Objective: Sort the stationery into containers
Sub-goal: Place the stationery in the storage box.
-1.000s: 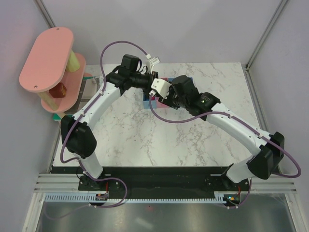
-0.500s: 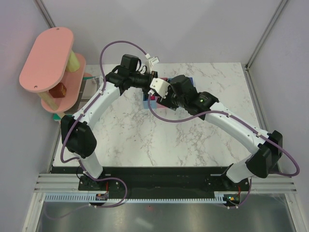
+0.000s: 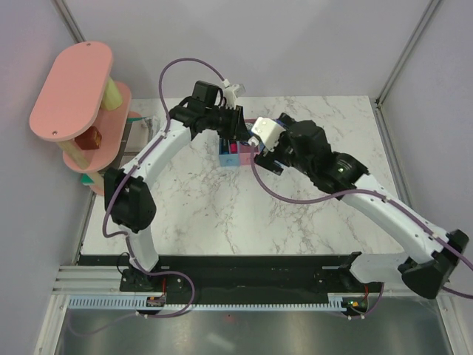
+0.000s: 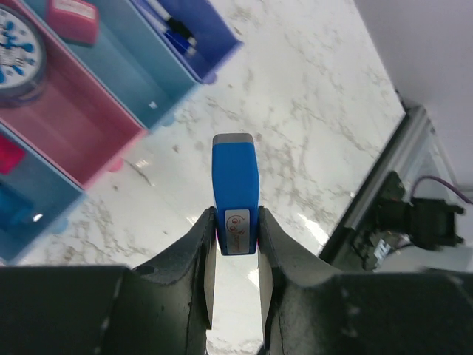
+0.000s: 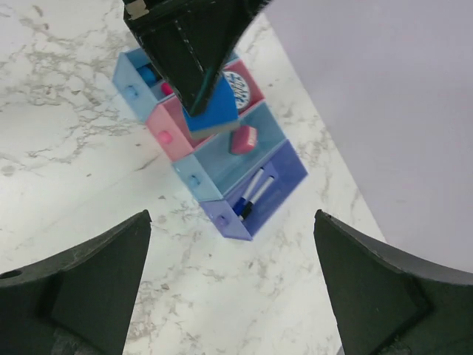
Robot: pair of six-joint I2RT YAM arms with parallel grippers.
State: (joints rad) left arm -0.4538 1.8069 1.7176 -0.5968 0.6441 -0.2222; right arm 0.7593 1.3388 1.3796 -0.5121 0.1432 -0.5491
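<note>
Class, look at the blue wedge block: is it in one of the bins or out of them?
Out. The blue wedge block is clamped between the fingers of the left gripper, raised clear of the bins.

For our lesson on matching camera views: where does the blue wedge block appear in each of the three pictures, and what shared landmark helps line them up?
Top external: not discernible, hidden under the left gripper by the row of bins.
Left wrist: blue wedge block at centre, pinched in that gripper's jaws.
Right wrist: upper centre, below the black gripper tip, overlapping the bins in the picture.
Shared landmark: the row of bins.
</note>
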